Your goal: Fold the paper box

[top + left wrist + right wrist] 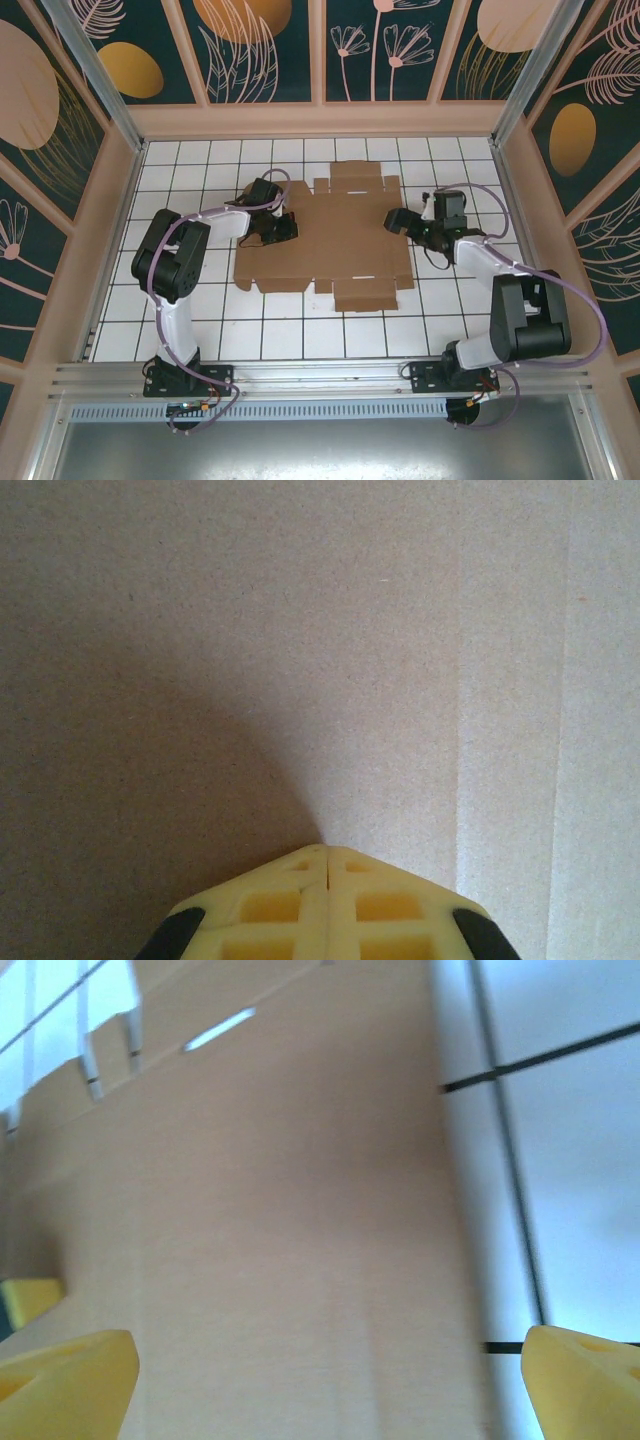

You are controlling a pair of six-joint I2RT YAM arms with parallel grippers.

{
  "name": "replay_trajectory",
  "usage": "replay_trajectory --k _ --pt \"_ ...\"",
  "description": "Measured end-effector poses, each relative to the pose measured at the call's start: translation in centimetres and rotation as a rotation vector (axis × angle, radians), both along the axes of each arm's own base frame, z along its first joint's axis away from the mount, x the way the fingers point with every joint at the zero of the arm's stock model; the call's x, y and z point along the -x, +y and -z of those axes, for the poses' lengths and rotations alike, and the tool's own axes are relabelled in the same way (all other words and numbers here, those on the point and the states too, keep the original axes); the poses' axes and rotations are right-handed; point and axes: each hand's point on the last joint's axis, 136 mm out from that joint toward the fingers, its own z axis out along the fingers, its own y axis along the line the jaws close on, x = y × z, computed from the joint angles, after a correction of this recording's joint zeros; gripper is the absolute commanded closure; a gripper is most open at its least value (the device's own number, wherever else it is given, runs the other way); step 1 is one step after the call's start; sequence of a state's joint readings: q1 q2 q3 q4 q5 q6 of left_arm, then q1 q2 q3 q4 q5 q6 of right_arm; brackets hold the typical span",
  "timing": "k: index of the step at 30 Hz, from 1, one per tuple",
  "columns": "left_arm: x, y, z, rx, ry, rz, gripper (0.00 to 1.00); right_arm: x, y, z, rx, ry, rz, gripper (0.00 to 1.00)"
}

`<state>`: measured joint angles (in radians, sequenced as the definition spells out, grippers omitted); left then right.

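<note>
The paper box (330, 235) is a flat brown die-cut sheet with flaps and slots, lying on the white tiled table in the middle of the top view. My left gripper (281, 228) is over the sheet's left part. In the left wrist view its yellow fingers (270, 905) are pressed together, and the gripper (326, 852) points its tip at the plain cardboard (300, 630) with nothing between the jaws. My right gripper (398, 220) is at the sheet's right edge. In its wrist view it (325, 1390) stands open wide over the cardboard (280, 1220), beside the sheet's edge.
White tiles (300, 335) surround the sheet on all sides, with the widest free strips to its left and right. Pink-framed patterned walls (310, 120) close off the back and both sides. In the right wrist view, bare tile (570, 1160) lies to the right of the cardboard.
</note>
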<state>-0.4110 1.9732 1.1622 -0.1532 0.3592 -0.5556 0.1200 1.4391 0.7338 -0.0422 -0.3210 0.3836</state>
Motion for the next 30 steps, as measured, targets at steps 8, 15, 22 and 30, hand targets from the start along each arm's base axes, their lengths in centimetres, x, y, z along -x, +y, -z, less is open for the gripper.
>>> replay_trajectory --k 8,15,22,30 --pt "0.1 0.2 0.0 0.021 -0.015 0.000 1.00 0.8 -0.4 4.4 -0.001 0.134 -0.009 0.08" --pt "0.1 0.5 0.0 0.063 -0.004 -0.001 1.00 0.3 -0.4 5.0 -0.042 0.160 -0.034 0.20" --pt "0.1 0.6 0.0 0.084 0.000 0.002 1.00 1.2 3.0 4.3 -0.230 0.160 -0.135 0.38" --pt "0.2 0.6 0.0 0.096 0.006 0.006 1.00 1.9 4.0 4.0 -0.346 0.174 -0.165 0.48"
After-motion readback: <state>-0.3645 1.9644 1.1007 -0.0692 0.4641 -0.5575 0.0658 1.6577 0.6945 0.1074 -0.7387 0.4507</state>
